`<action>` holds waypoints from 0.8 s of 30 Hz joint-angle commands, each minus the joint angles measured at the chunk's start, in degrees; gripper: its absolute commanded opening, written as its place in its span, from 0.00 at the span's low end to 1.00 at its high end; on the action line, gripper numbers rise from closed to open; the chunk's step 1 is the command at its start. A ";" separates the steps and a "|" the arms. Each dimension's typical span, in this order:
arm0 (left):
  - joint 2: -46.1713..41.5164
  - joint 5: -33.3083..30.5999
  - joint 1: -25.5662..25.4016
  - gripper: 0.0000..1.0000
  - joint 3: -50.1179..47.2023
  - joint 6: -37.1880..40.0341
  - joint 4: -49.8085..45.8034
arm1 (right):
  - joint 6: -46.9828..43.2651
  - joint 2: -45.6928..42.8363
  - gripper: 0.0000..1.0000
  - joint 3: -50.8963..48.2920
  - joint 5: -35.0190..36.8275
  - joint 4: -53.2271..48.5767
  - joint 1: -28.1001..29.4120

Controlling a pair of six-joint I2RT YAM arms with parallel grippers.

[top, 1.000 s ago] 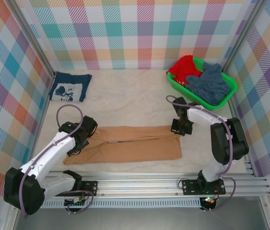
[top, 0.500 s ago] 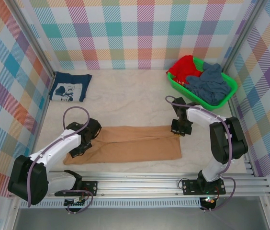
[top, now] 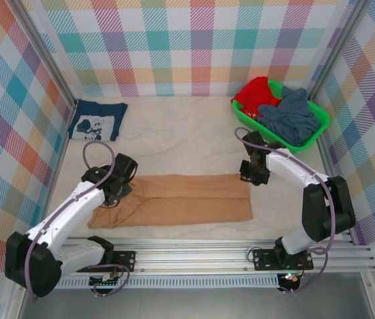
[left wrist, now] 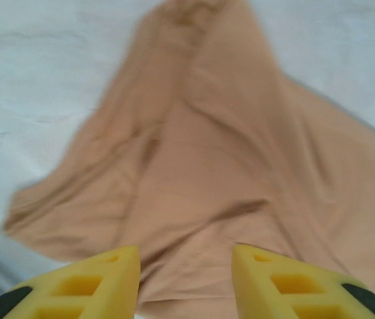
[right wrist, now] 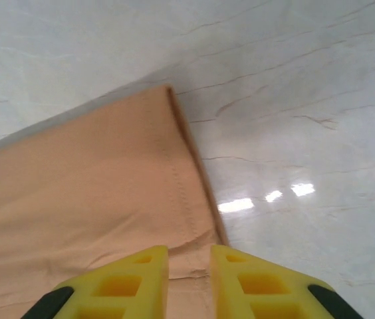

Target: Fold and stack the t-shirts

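Navy tee: folded, far-left corner of the surface.
Left end effector: released, over the left end of the tan tee.
Tan tee: a long strip near the near edge, mid-fold.
Right end effector: nearly clenched at the tee's far-right hem; you cannot tell whether it grips.
Next you'd likely grip both ends for the crosswise fold.

Looks down on a rumpled tan-orange soft cloth t-shirt, spread over a pale white desk and narrowing to a bunched end at top. Creased with soft folds along its length. Framed at the bottom by the left gripper, yellow wedge-shaped fingers held apart with cloth between them.
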 commanded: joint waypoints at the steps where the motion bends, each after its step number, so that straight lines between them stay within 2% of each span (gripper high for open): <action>1: 6.98 8.31 1.26 0.39 -1.73 4.99 10.59 | 0.98 3.27 0.18 -0.82 -6.11 3.80 1.00; 5: 12.29 9.92 3.19 0.39 -2.49 9.03 15.33 | 1.16 5.14 0.18 -2.31 -7.87 6.23 1.31; 9: 12.97 11.45 5.90 0.35 -4.47 12.81 18.39 | 0.44 6.56 0.17 -2.49 -7.50 6.04 1.38; 14: 12.90 13.16 6.15 0.34 -7.27 14.63 19.91 | 0.74 6.13 0.17 -3.19 -7.47 6.29 1.39; 19: 12.00 15.06 6.11 0.24 -8.78 14.57 20.18 | 0.84 6.21 0.17 -3.13 -7.17 6.08 1.39; 24: 7.88 13.72 6.14 0.09 -8.93 14.55 17.45 | 0.87 6.32 0.17 -2.67 -6.81 5.92 1.48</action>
